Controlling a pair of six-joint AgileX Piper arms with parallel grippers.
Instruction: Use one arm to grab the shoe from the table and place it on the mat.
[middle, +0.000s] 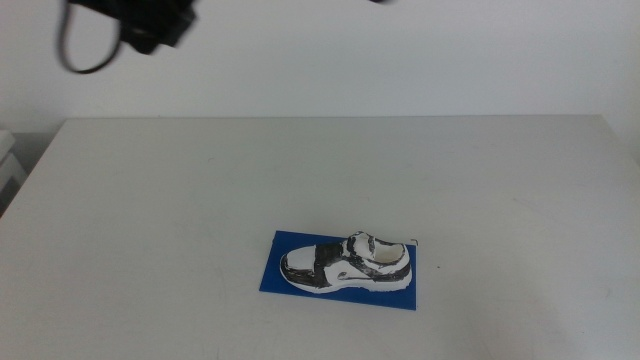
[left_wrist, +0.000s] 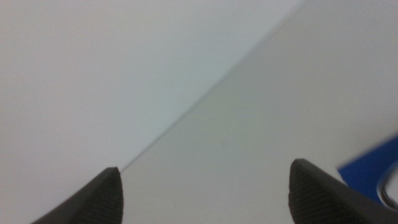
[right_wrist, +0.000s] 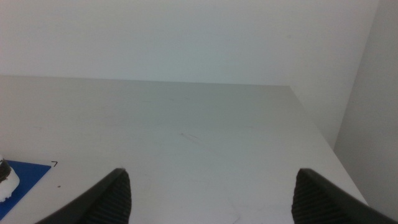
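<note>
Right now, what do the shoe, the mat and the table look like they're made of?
The shoe: apparently leather-like or synthetic white and black panels over a white sole, probably rubber. The mat: thin, flat, deep blue with a matte look, maybe foam or fabric; hard to tell. The table: smooth off-white top, likely laminate, with faint scuffs.

My left arm (middle: 130, 25) is cut off by the middle view's top edge, and both wrist views clip the mat (left_wrist: 373, 171) and what seems the shoe (right_wrist: 5, 180) at their edges.
</note>
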